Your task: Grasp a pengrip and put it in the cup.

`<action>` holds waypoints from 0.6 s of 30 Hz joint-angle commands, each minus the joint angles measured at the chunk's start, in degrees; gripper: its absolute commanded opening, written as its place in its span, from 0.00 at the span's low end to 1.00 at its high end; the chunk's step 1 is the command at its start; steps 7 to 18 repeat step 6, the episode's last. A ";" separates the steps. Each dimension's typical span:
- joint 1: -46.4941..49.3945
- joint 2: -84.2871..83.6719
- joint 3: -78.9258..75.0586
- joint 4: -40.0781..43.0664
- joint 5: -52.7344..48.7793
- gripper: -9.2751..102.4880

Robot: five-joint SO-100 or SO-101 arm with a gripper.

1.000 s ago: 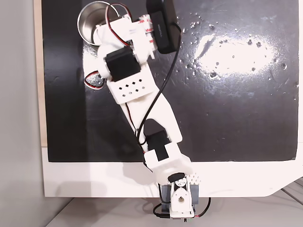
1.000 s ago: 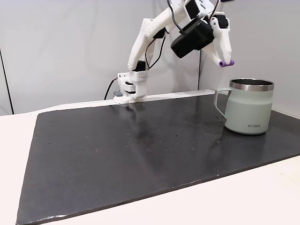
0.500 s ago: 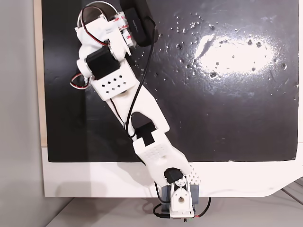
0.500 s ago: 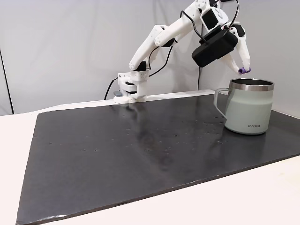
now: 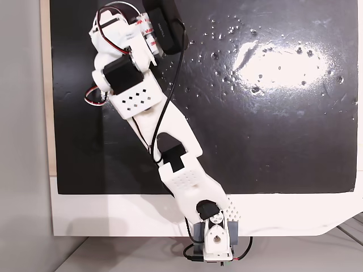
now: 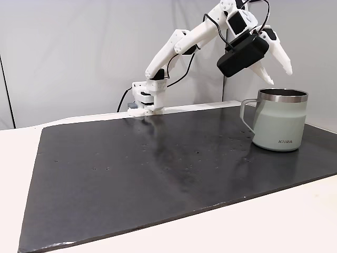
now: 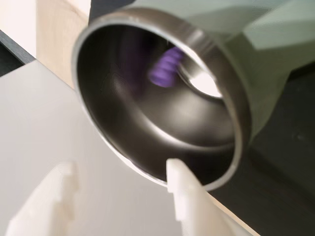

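Note:
The cup [image 6: 279,122] is a steel mug with a pale grey-green outside and looped handle, standing at the right of the black mat in a fixed view. My gripper [image 6: 277,74] hangs just above its rim, open, with nothing between its fingers. In the wrist view the cup [image 7: 216,64] lies right below my gripper [image 7: 115,196], and the purple ribbed pengrip [image 7: 165,69] shows blurred inside it against the shiny wall. In the top-down fixed view my arm [image 5: 131,90] reaches to the far left corner of the mat and covers the cup.
The black mat [image 6: 158,168] stretches wide and bare to the left of the cup. The arm's base [image 6: 147,100] stands at the mat's far edge. A black camera [image 6: 243,52] rides on the wrist. White table [image 5: 113,215] borders the mat.
My gripper carried the pengrip from beside the cup to over its rim, then opened. The pengrip left the fingertips and is now inside the cup.

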 commanded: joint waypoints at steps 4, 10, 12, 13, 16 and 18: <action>0.79 1.41 -3.43 0.26 0.09 0.25; 0.79 1.58 -3.43 0.26 0.00 0.25; 0.79 1.58 -3.43 0.26 0.00 0.25; 0.79 1.58 -3.43 0.26 0.00 0.25; 0.79 1.58 -3.43 0.26 0.00 0.25; 0.79 1.58 -3.43 0.26 0.00 0.25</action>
